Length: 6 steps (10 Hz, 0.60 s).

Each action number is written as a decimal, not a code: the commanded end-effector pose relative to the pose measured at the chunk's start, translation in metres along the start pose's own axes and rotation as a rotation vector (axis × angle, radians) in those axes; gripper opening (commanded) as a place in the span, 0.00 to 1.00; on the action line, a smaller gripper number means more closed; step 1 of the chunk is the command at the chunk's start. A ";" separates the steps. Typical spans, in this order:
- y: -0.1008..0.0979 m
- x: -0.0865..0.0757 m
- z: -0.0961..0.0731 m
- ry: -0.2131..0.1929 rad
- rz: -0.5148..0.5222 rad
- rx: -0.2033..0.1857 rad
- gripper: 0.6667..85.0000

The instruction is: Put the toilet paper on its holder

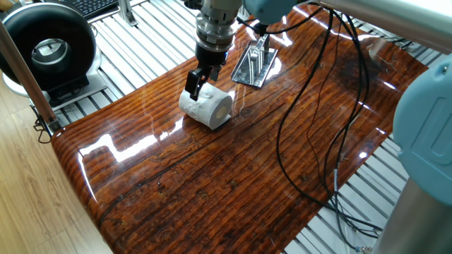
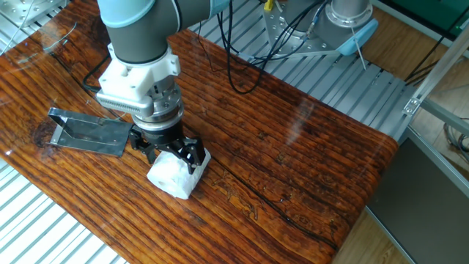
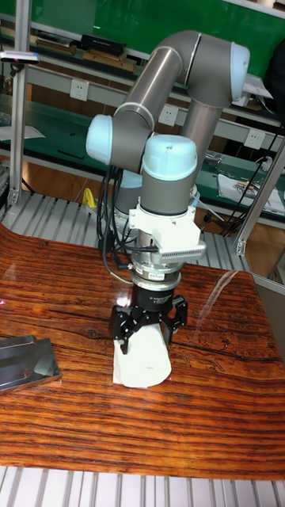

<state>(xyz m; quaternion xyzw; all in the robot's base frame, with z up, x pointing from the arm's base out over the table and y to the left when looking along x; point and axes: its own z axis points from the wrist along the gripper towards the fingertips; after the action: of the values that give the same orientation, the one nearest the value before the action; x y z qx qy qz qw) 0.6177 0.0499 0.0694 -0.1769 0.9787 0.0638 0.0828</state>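
Observation:
The toilet paper [image 1: 210, 108] is a white roll lying on its side on the wooden table, also seen in the other fixed view [image 2: 173, 180] and the tall view [image 3: 143, 358]. My gripper [image 1: 203, 83] points straight down over the roll's back end, open, with one black finger on each side of the roll [image 2: 170, 150] [image 3: 148, 323]. I cannot tell whether the pads touch the paper. The holder [image 1: 254, 62] is a shiny silver plate with thin bars lying on the table just beyond the roll [image 2: 89, 133], and its corner shows at the left edge of the tall view [image 3: 24, 360].
A big black ring-shaped device [image 1: 48, 48] stands off the table at the far left. Black cables [image 1: 305, 127] hang from the arm and trail over the table's right half. Slatted metal framing [image 2: 44, 220] borders the table.

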 end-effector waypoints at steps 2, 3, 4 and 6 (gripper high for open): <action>-0.016 0.001 -0.008 0.011 0.005 0.026 1.00; -0.019 0.003 -0.011 0.017 0.013 0.026 1.00; -0.013 0.005 -0.011 0.023 0.036 0.002 1.00; -0.013 0.010 -0.010 0.043 0.053 0.010 1.00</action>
<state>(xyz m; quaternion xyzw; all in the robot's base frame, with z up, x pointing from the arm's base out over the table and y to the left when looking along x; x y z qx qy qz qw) 0.6152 0.0342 0.0740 -0.1664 0.9822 0.0531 0.0692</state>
